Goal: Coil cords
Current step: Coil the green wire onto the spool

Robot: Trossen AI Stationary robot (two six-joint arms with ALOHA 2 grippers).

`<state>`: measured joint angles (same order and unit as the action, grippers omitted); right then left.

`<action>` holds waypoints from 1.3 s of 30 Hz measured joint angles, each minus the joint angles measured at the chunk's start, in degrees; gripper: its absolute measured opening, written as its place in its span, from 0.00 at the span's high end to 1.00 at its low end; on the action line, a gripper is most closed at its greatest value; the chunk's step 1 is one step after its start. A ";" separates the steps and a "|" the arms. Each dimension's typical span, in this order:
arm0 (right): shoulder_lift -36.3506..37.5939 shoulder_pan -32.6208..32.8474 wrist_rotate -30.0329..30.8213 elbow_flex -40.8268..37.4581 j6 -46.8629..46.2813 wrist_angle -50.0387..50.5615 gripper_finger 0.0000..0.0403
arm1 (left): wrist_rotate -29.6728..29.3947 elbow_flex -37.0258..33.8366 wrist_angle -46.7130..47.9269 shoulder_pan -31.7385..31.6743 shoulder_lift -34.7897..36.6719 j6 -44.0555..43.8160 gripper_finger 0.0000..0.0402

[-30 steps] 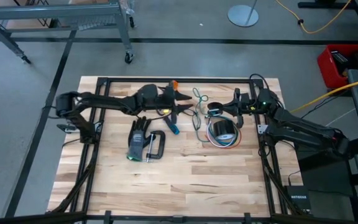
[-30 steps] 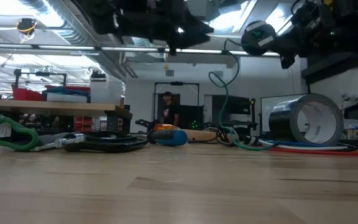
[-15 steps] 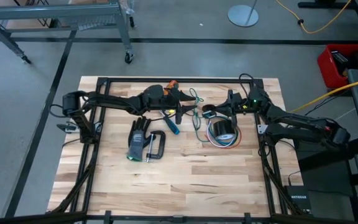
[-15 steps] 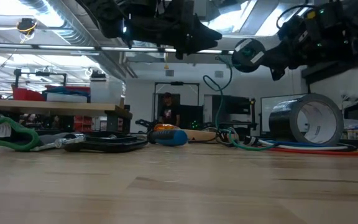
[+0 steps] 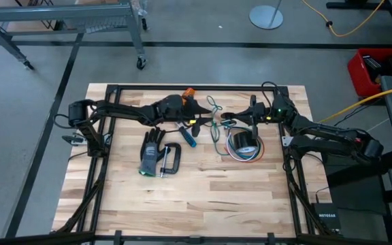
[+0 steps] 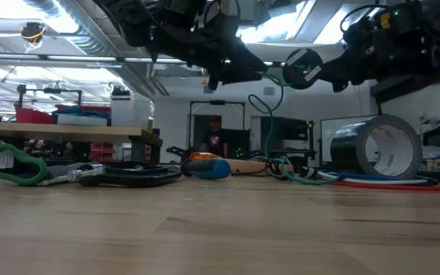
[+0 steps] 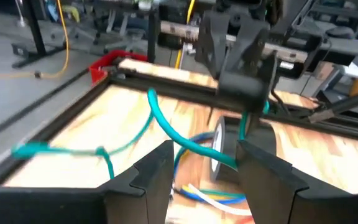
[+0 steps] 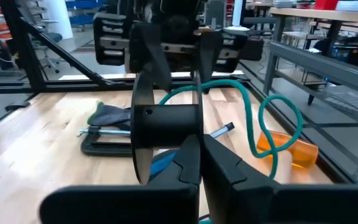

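Observation:
My right gripper (image 5: 235, 122) is shut on a small black spool (image 8: 166, 121), held above the table's far middle. The teal-green cord (image 8: 253, 118) runs off the spool's hub, loops in the air and hangs to the table (image 6: 270, 145). My left gripper (image 5: 206, 118) is open, right beside the spool. Its fingers (image 7: 151, 171) stand on either side of the teal cord (image 7: 166, 127); I cannot tell whether they touch it. The red, white and blue wires (image 5: 249, 156) lie under a grey tape roll (image 5: 241, 141). I cannot make out the black cord. My right gripper pinches the spool's far flange between its two fingers. The fingers come level from the table's right side. The spool is lifted clear of the table, its hub lying front to back.
A blue-handled screwdriver (image 5: 188, 136), a grey glove (image 5: 150, 146) and a black clamp (image 5: 170, 160) lie left of centre. An orange mallet (image 5: 189, 93) sits at the far edge. A person stands in the room behind (image 6: 215, 141). The near half of the table (image 5: 203, 197) is bare wood.
My right gripper has carried the spool toward the table's left. My left gripper has gone lower and has tipped downward. The hanging teal cord has shifted left with the spool.

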<state>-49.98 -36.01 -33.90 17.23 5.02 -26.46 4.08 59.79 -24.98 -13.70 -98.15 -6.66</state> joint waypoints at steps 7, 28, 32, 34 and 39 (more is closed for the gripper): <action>0.00 0.00 -0.16 0.00 0.00 -0.04 0.99 | 0.02 0.00 -0.57 0.04 0.00 -0.44 0.59; 1.51 0.00 -1.02 1.90 -0.04 -0.30 0.99 | -0.50 0.00 -5.65 -3.29 0.33 4.11 0.59; 1.51 0.00 -1.07 1.90 -0.15 0.56 0.99 | 5.45 0.00 -10.12 -3.67 0.35 4.31 0.59; 1.51 0.00 -1.44 1.90 -0.25 0.58 0.99 | 7.46 0.00 -11.27 -3.47 0.37 4.32 0.59; 1.51 0.00 -2.46 1.90 -0.44 0.17 0.99 | 7.96 0.00 -11.75 -2.95 0.37 4.66 0.59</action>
<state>-48.47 -36.01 -36.35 19.14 4.58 -26.29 12.04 59.79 -36.73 -16.65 -97.78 -2.00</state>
